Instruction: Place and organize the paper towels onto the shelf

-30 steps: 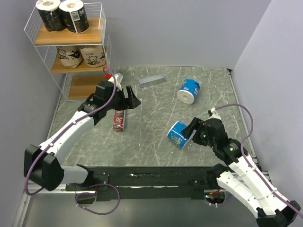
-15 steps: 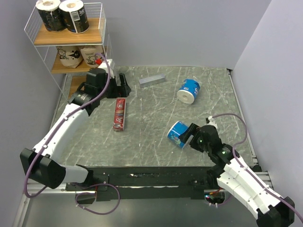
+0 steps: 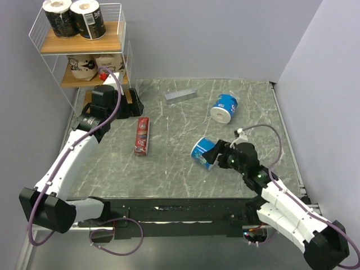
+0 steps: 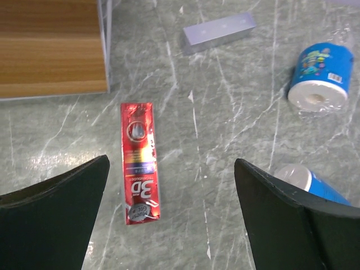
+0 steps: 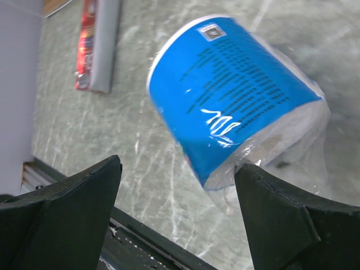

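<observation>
At near right of the surface (image 3: 180,174): right pincer (image 3: 214,154), jaws well apart, gripping nothing. Straddles one blue-and-white roll (image 3: 201,153) lying on its side, blue wrap up. In right wrist view the same roll (image 5: 236,95) sits between and just past the tips; one finger (image 5: 281,219) is close against the wrapper, contact unclear, the other clear of it.

Left of centre: flat red box (image 3: 142,135), lying flat, long axis near-to-far, apart from everything else.

Just beyond it, at the foot of the shelf (image 3: 79,46): left pincer (image 3: 130,104), jaws spread as wide as they go, nothing between them. Looks down on the red box in left wrist view.

Far right of centre: second blue-and-white roll (image 3: 224,107), on its side, white end toward the near edge, well apart from the first.

Far centre: grey bar (image 3: 180,95), flat, skewed.

Far left corner: shelf against the wall.
- Top board: black roll (image 3: 58,17) and second black roll (image 3: 88,18), upright, side by side, touching.
- Middle board: tan roll (image 3: 81,66) and second tan roll (image 3: 111,66), side by side.
- Bottom board: partly hidden behind the left arm.
</observation>
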Robot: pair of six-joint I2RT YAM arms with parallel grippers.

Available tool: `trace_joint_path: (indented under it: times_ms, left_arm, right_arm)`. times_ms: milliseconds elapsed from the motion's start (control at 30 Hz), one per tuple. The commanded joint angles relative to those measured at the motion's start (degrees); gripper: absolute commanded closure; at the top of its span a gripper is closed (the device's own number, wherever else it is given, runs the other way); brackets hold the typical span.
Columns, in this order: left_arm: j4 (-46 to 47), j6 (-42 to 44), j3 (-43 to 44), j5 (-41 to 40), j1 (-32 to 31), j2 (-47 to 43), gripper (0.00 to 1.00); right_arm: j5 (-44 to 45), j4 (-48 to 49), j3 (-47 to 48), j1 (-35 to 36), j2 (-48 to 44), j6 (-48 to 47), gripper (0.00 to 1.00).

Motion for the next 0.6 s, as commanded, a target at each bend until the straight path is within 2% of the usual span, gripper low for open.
trace_joint_path:
  times_ms: [0, 233, 567]
  left_arm:
    - [2.55, 0.27, -0.21, -1.18, 1.37, -0.47, 0.01]
    - [2.64, -0.61, -0.11, 0.67, 4.18, -1.35, 0.01]
    - [3.61, -4.65, -3.54, 5.41, 4.98, -2.58, 0.02]
  right_arm:
    - [-3.51, 9.99, 6.29, 2.31, 4.61, -2.65, 0.13]
    - [-1.5, 13.68, 15.35, 8.03, 17.79, -4.75, 0.14]
    - [1.75, 10.79, 30.46, 8.64, 33.26, -10.82, 0.14]
